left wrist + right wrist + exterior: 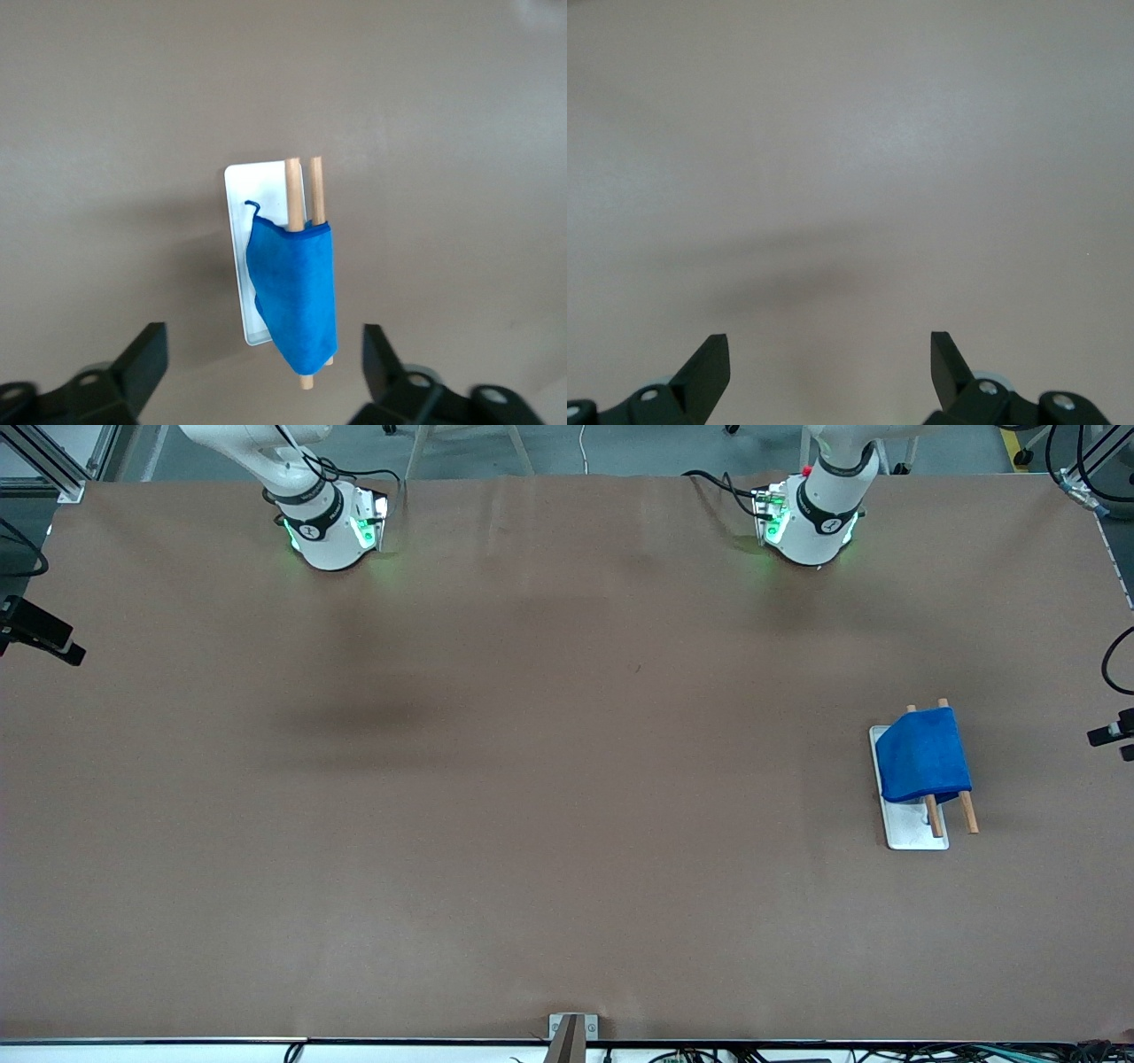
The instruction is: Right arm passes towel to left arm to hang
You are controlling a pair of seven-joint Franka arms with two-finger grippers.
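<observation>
Towel: the blue towel (923, 755) hangs draped over the two wooden rods (969, 813) of a small rack with a white base plate (916, 833), standing toward the left arm's end of the worktop, about midway between the robots' edge and the front-camera edge.
Fit on rack: it covers most of both rods, with bare rod ends showing at each side; its small loop (252, 206) sticks out at one corner.
Left gripper: the left gripper (264, 367) is high over the rack, fingers spread wide apart and empty, clear of the cloth.
Right gripper: the right gripper (830, 372) is over bare brown worktop (532, 779) toward the right arm's end, fingers apart, holding nothing; that arm waits.
Progress: judged from how things lie, the hand-over and hanging look done.
Left to do: apparently nothing more with the towel itself.
</observation>
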